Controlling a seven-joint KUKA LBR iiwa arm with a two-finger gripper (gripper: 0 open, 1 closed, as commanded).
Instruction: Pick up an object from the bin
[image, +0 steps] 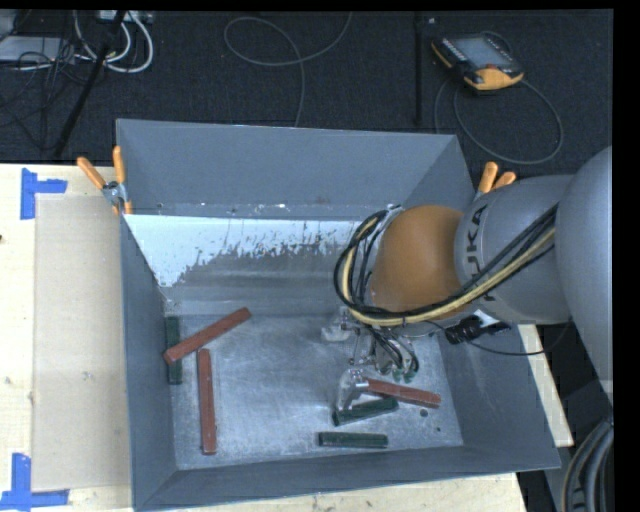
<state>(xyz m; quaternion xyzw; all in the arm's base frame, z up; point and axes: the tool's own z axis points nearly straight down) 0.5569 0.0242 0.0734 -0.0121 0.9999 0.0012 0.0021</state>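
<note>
Dark floor stretches behind the grey metal bin (290, 190), with loose cables (285, 40) trailing over it and a small yellow and black device (480, 60) lying toward the far right. From the right the arm (560, 250) leans in over the rim, its wrist under a rounded orange cover (420, 255) with a bundle of black and yellow wires (350, 275) looping around it. Below that, the hand (357, 388) is down low in the near right part of the bin, close to the floor. It sits right at the left end of a short red-brown stick (405, 393), which lies almost flat across the bin floor and tilts slightly down to the right. Just under that stick, and touching or nearly touching it, a dark green stick (368, 408) lies at a slant with its left end below the hand. From where I stand I cannot tell how far open the hand is, nor whether it has hold of either stick. A second dark green stick (352, 439) lies apart, nearer the front wall. Well away on the left side, two longer red-brown sticks meet near one end: one slanted (208, 335), one pointing toward the front wall (207, 400). Another dark green piece (173, 350) lies beside them, partly under the slanted one.
</note>
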